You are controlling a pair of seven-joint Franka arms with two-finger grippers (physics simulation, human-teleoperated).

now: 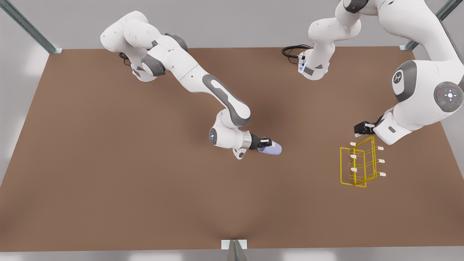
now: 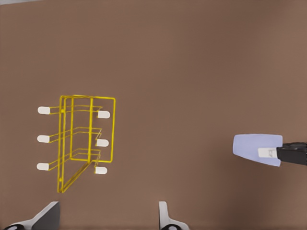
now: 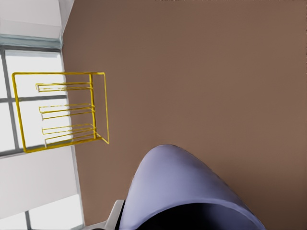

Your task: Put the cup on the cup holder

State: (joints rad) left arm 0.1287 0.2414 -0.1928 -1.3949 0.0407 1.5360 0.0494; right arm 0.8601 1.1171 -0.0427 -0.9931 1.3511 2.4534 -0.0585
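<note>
The right gripper (image 1: 265, 143) carries the cup (image 1: 272, 148) clamped in its jaws above mid-tabletop (image 1: 108, 163) — next, bring it to the cup holder (image 1: 359, 163), where the left gripper (image 1: 359, 129) waits open-jawed.

A simulated robot test cell: bare brown table (image 1: 108, 174), metal frame struts (image 1: 29, 27), grey walls.
</note>
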